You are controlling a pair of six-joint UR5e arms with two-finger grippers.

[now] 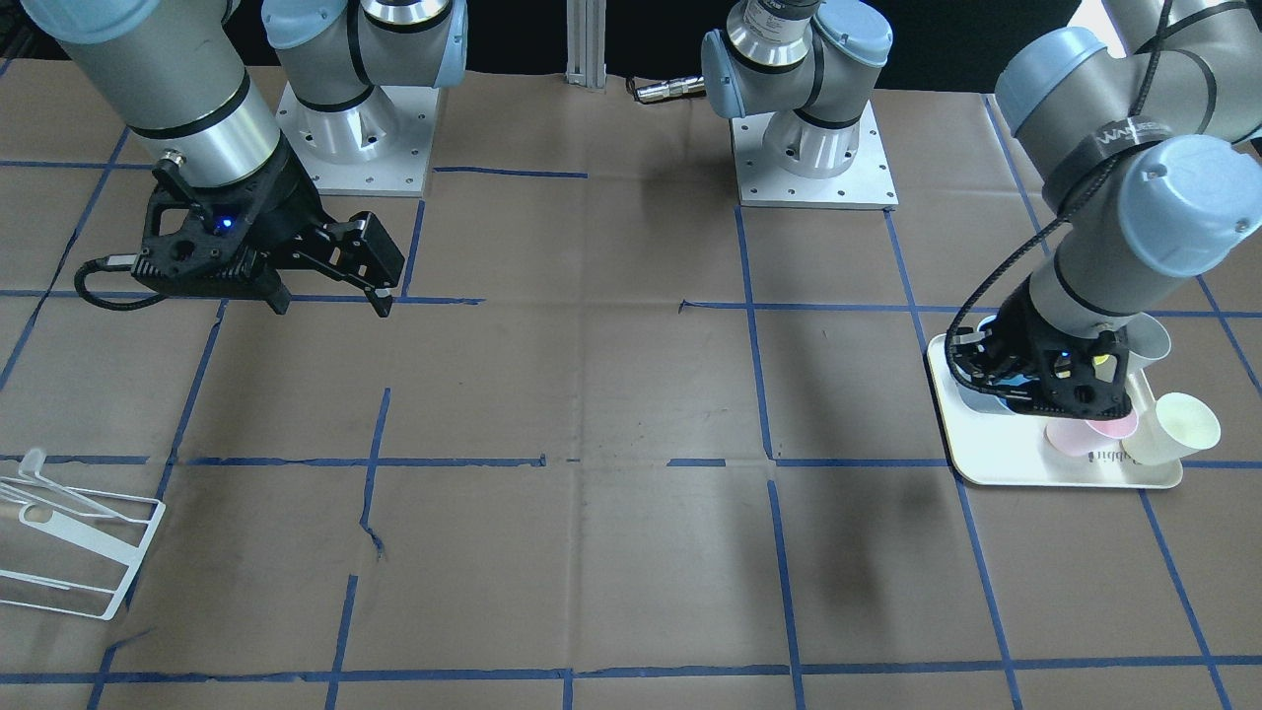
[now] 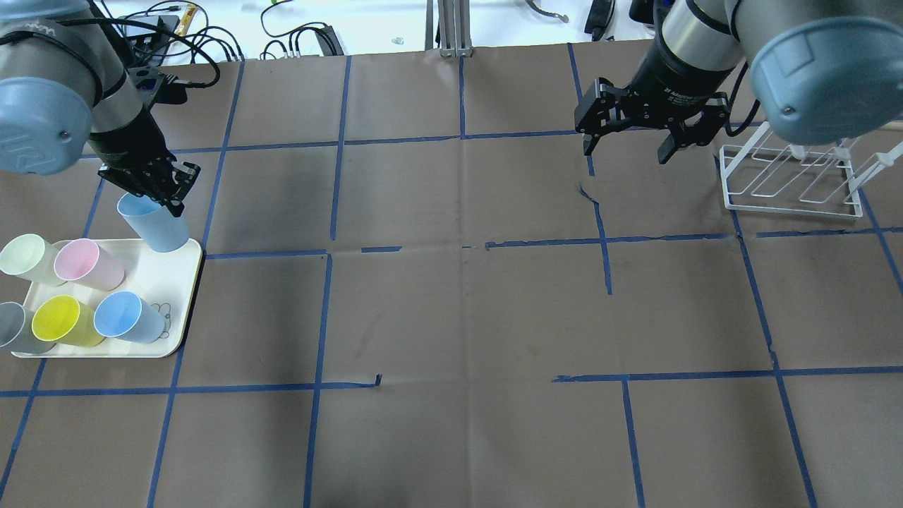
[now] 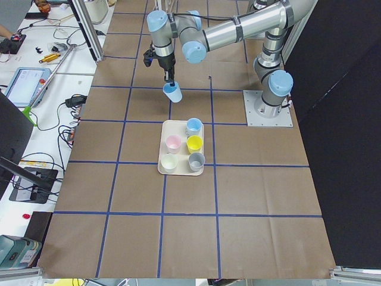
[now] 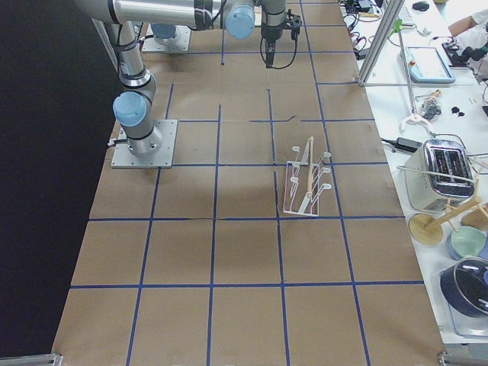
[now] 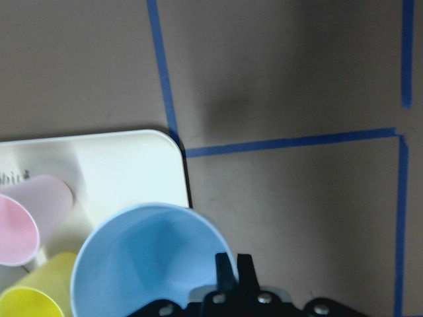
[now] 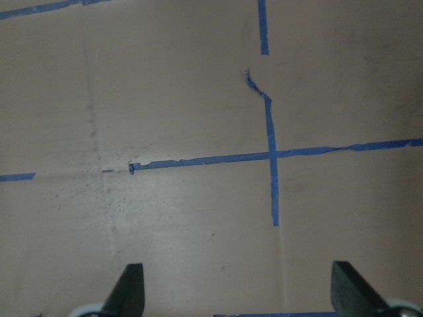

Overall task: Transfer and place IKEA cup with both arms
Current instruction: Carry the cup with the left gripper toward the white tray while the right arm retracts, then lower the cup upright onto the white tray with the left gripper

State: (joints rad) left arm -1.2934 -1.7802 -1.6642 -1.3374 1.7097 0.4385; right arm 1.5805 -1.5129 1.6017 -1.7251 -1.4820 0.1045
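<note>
L gripper clenched on rim of light-blue IKEA cup. Cup tilted, lifted off white tray, over tray's far corner at table's left end. On tray: 2nd blue cup, pink cup, yellow cup, pale-green cup, grey cup. R gripper released, jaws wide, hovering over brown paper near white wire rack, far right.

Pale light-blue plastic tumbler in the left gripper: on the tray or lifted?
Lifted: left gripper holds the pale light-blue plastic tumbler in the air, clear of the cream tray.
</note>
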